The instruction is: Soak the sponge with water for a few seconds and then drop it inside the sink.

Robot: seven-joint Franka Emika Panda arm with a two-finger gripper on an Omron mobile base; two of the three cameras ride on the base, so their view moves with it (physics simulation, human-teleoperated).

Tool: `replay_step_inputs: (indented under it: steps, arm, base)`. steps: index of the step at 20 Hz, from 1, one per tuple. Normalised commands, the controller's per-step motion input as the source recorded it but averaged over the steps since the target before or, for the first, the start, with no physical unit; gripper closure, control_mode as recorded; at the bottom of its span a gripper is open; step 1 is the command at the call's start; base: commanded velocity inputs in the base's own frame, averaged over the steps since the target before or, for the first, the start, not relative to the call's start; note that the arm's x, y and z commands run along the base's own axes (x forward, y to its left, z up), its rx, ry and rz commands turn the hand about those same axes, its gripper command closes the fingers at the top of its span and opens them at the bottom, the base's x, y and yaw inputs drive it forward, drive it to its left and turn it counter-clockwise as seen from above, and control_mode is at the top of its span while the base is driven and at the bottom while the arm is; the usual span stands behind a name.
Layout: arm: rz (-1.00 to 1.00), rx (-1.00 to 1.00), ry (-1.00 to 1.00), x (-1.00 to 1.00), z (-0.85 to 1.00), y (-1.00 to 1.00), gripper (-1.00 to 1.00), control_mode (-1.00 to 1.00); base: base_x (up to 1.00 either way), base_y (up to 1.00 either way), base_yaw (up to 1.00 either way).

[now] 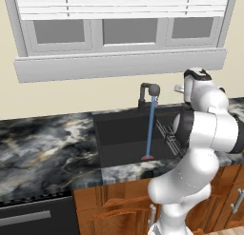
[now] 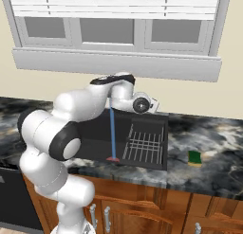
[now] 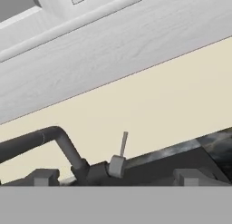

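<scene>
My pincer (image 3: 115, 177) stands spread wide and holds nothing; its two grey tips rise on either side of the faucet's small handle (image 3: 120, 157), facing the cream wall below the window sill (image 3: 113, 60). The faucet (image 1: 148, 92) stands at the back edge of the sink (image 1: 121, 134), and water (image 1: 150, 129) falls from it in a thin blue stream straight down to the red drain spot (image 1: 147, 158). A wire dish rack (image 2: 144, 144) sits in the right part of the sink. The sponge (image 2: 194, 157) lies flat on the marble table (image 2: 209, 157), to the right of the sink and apart from its rim, green layer up.
</scene>
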Motion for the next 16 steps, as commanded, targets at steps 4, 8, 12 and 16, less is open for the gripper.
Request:
replay_step_inputs:
  steps: [4,8,12,16]
  arm:
    - [0.00,0.00,0.02,-0.28,0.36,0.00,-1.00,-1.00]
    - [0.00,0.00,0.02,-0.30,0.41,0.00,-1.00,-1.00]
    - [0.00,0.00,0.04,-0.30,0.36,0.00,-1.00,-1.00]
    - [0.00,0.00,0.11,-0.28,0.20,0.00,-1.00,-1.00]
  base:
    - [0.00,0.00,0.00]
    - [0.00,0.00,0.00]
    - [0.00,0.00,0.00]
    - [0.00,0.00,0.00]
